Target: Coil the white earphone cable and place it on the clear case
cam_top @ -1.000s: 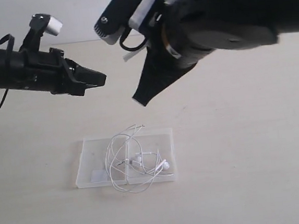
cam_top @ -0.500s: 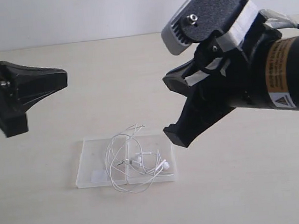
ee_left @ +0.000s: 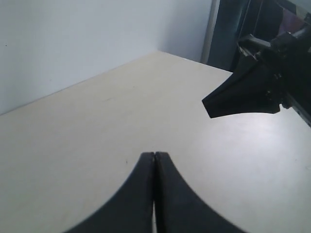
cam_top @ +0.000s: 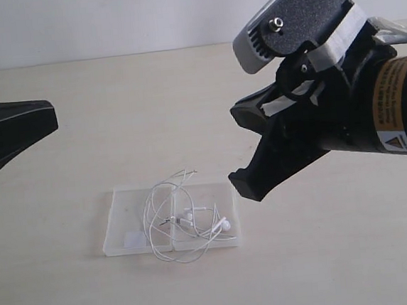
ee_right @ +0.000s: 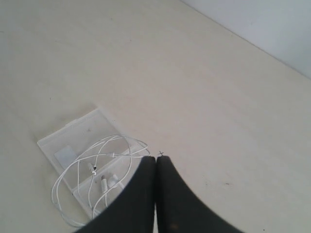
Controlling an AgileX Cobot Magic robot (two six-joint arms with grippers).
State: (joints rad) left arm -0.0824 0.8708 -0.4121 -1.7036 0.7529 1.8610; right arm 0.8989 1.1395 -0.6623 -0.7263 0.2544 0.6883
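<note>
Sideways runs the clear case [cam_top: 122, 206] (white earphone cable [cam_top: 192, 214] coiled atop).

Clear case [cam_top: 120, 213] is laid open and flat, two square halves side by side. A small white patch [cam_top: 133, 239] is seen in the half farther from the right gripper [cam_top: 244, 184] fingers. White earphone cable [cam_top: 189, 214] is piled on the case in loose, uneven loops, mostly over the hinge and the half nearer those fingers. Two earbuds [cam_top: 224, 224] are seen inside the loops, and some loops spill past the case edge. Neither thing is touched by any fingers: the right ones are held near, above, and the left gripper [cam_top: 53, 116] fingers well apart.
</note>
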